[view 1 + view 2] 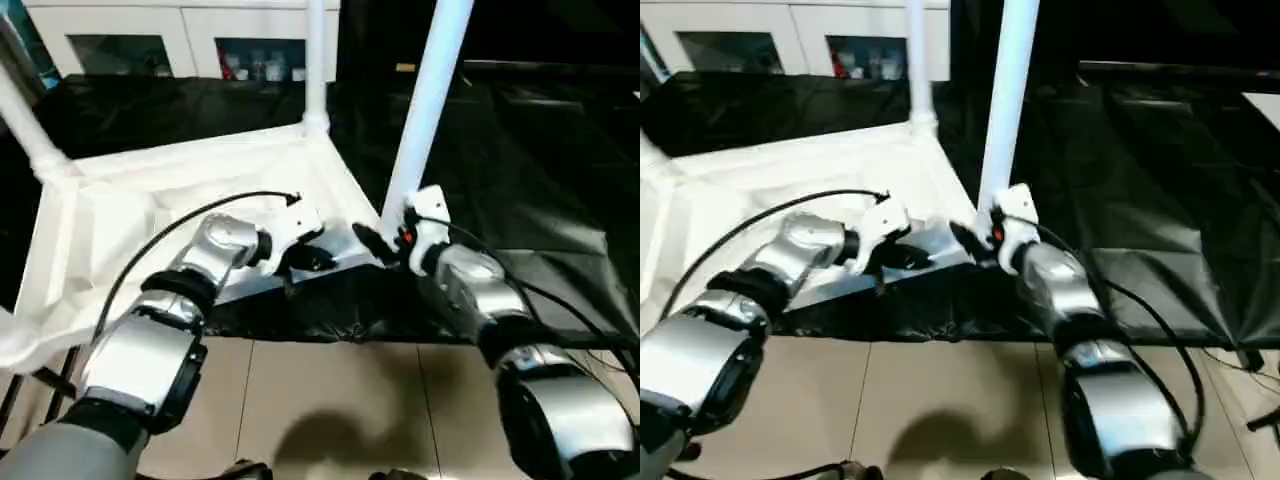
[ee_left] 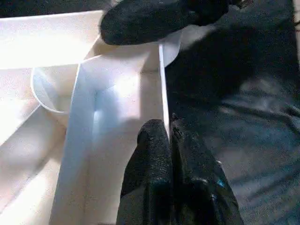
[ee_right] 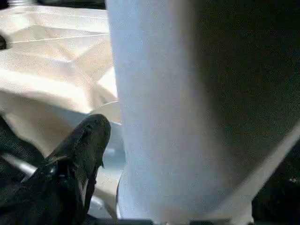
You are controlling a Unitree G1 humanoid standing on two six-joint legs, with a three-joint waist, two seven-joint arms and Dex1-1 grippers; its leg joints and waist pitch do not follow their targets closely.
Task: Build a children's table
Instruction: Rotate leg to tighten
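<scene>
White plastic, the children's table (image 1: 180,215) lies upside down on the black-sheeted surface (image 1: 520,180), its ribbed underside facing up, near the front edge. Two legs already stand upright in far corner sockets, one at the back right (image 1: 315,60) and one at the far left (image 1: 25,125). A third leg (image 1: 425,100) rises, slightly tilted, from the near right corner socket, so the step in hand looks like seating this leg. The right pincer (image 1: 385,240) is at the foot of that leg; its wrist view shows one black finger (image 3: 82,145) beside the tube, and the pincer does not grip it yet. The left pincer (image 2: 169,154) has its fingers pressed together on the thin rim wall of the table top, steadying it just beside the socket. The next move likely calls for straightening the leg and pressing it down until it seats fully. Behind the surface stands a white cabinet with glass doors (image 1: 180,45).
</scene>
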